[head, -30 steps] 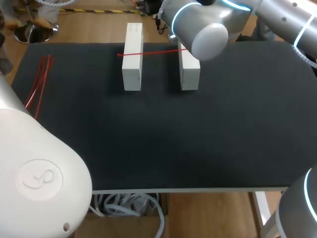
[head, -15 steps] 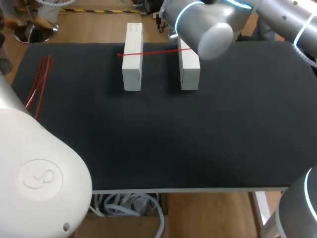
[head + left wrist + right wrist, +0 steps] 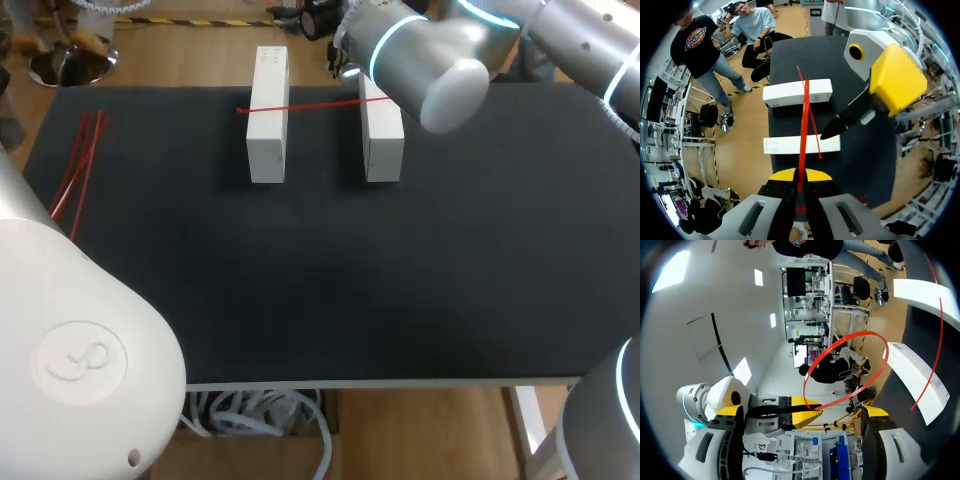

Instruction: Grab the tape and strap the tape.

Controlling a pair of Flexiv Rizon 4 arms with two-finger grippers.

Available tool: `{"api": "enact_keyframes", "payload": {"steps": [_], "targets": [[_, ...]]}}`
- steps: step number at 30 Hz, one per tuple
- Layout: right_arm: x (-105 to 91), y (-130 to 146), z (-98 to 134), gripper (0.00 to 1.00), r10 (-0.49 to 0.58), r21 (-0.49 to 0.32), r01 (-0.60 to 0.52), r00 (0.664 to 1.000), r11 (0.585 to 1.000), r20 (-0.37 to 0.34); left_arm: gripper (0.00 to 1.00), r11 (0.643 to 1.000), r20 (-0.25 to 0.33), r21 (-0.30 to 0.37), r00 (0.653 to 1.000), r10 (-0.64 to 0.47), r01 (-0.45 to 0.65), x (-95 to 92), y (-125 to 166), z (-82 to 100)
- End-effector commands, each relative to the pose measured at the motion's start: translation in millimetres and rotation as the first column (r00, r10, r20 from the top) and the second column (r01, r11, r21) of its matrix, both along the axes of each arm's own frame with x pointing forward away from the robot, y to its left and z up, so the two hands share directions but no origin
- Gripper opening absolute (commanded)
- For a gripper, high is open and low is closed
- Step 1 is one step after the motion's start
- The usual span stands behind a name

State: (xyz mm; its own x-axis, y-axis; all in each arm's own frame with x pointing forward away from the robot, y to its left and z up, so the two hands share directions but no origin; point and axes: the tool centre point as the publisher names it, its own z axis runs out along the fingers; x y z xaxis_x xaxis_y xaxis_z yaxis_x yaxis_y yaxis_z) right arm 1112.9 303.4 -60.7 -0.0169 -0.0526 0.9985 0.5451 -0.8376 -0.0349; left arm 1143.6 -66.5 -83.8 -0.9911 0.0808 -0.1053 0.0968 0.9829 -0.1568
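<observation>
Left end effector [image 3: 799, 176] pinches the red strap [image 3: 804, 120], my right end effector [image 3: 803, 412] gapes; tugging wouldn't topple the white blocks [image 3: 785, 145] ahead.

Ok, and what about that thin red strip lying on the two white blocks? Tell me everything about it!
The red strip is very thin, straight and looks like plastic. It lies flat like a little bridge across the tops of the left white block and the right white block, crossing the gap between them. One end sticks out just past the left block; the other hides behind the right arm.
</observation>
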Motion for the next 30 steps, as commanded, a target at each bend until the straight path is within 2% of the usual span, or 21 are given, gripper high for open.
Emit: {"api": "enact_keyframes", "payload": {"steps": [1,6,14,30], "targets": [[-11.5,-8.8,-3.7,1.0,0.005,0.044,-0.007,0.998,0.999,0.058,0.0,1.0,-0.001,0.002,1.0,0.0,0.0,-0.5,-0.1,0.7],[-25.2,-20.6,-9.6,1.0,0.022,0.013,-0.023,0.998,1.0,0.062,0.0,1.0,-0.001,0.002,1.0,0.0,0.0,-0.5,-0.1,0.7],[-24.3,-49.9,-19.5,1.0,-0.048,0.01,0.048,0.999,0.999,0.013,0.0,1.0,-0.001,0.002,1.0,0.0,0.0,-0.5,-0.1,0.7],[-25.8,-53.8,-26.2,1.0,-0.008,0.019,0.008,1.0,1.0,-0.013,0.0,1.0,-0.001,0.002,1.0,0.0,0.0,-0.5,-0.1,0.7]]}}
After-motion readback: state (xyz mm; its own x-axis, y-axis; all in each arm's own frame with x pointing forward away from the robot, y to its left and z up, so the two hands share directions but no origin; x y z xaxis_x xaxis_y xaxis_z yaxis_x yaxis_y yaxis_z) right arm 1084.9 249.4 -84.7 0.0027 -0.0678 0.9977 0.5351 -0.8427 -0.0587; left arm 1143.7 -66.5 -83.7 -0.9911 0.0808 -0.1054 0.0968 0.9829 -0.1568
